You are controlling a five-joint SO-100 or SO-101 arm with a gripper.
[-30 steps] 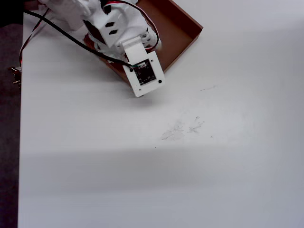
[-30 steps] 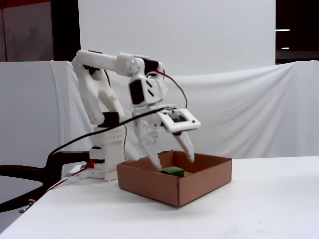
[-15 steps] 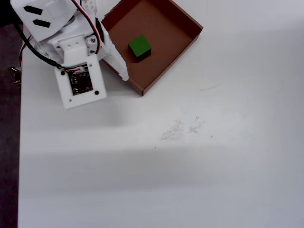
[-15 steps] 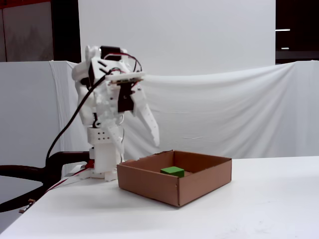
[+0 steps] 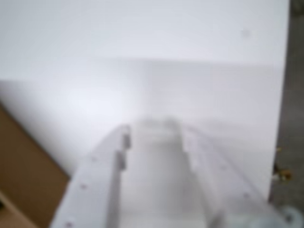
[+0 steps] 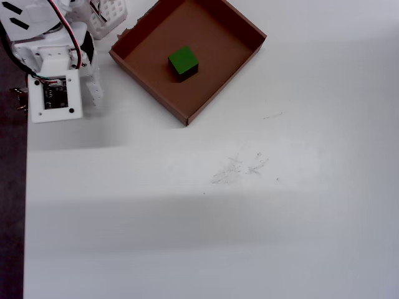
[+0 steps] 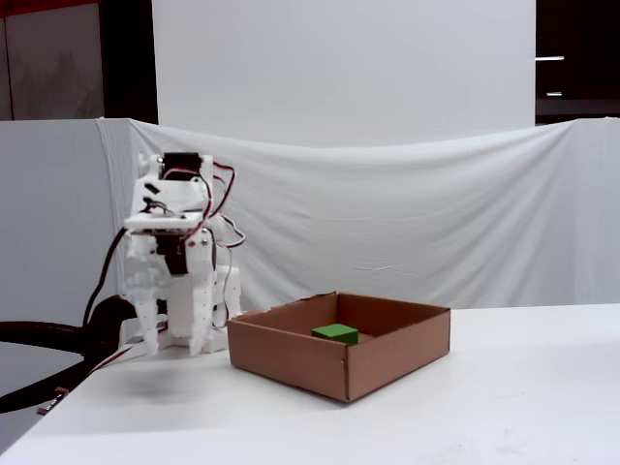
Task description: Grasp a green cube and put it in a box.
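while empty, gripper point(image 7: 174, 339) beside box point(image 7: 291, 360)

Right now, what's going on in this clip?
The cube lies loose on the floor of the box, so the placing looks done. The arm is folded up beside the box, at its left in the overhead view, with the gripper pointing down over the table and holding nothing. The wrist view is too blurred to tell whether its jaws are open or shut.
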